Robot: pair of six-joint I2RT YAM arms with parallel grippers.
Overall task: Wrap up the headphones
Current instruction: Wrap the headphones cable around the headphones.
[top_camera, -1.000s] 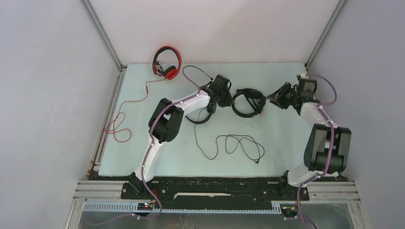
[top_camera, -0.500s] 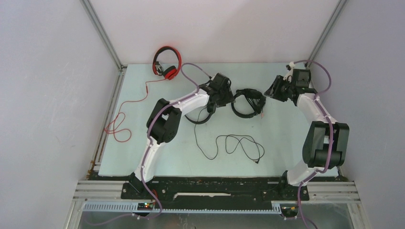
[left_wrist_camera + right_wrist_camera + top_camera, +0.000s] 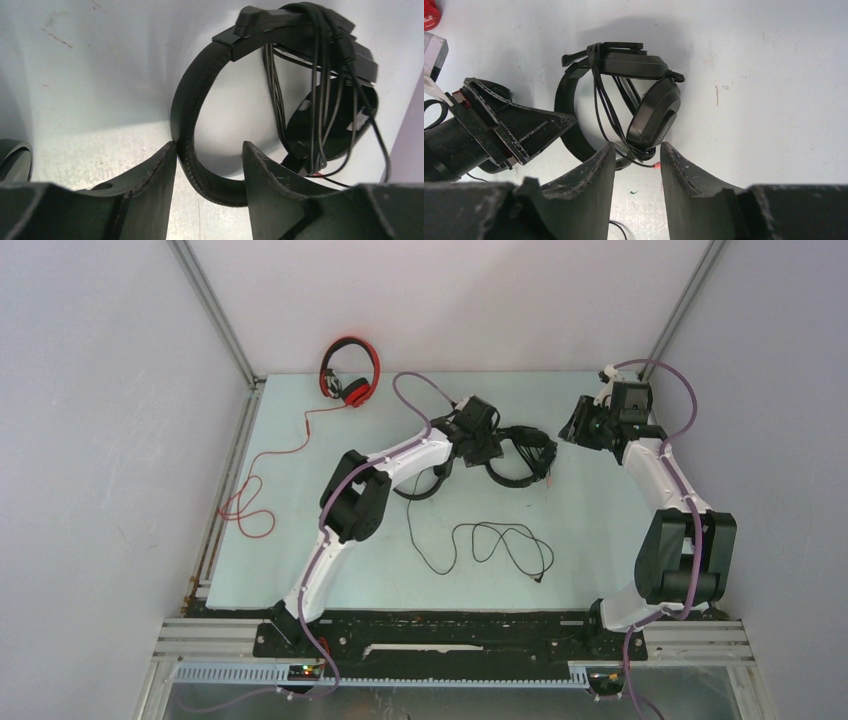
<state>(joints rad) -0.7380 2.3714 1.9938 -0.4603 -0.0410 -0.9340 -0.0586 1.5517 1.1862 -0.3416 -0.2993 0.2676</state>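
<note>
Presently on the table:

- Left arm: reaches to the far middle of the table.
- Right arm: reaches to the far right.
- Red headset: far left corner. Its red cable trails loose toward the near left edge.
- Wrapped black headset: far middle, lying flat, with its thin cable wound around the band and one ear cup.
- Second black headset: just left of the first and partly under the left arm. Its black cable lies unwound in loops on the near side.
- Left fingers: apart, straddling the band of the wrapped black headset; a gap shows on one side.
- Right fingers: apart, nothing between them, set to the right of the wrapped headset and clear of it.
</note>
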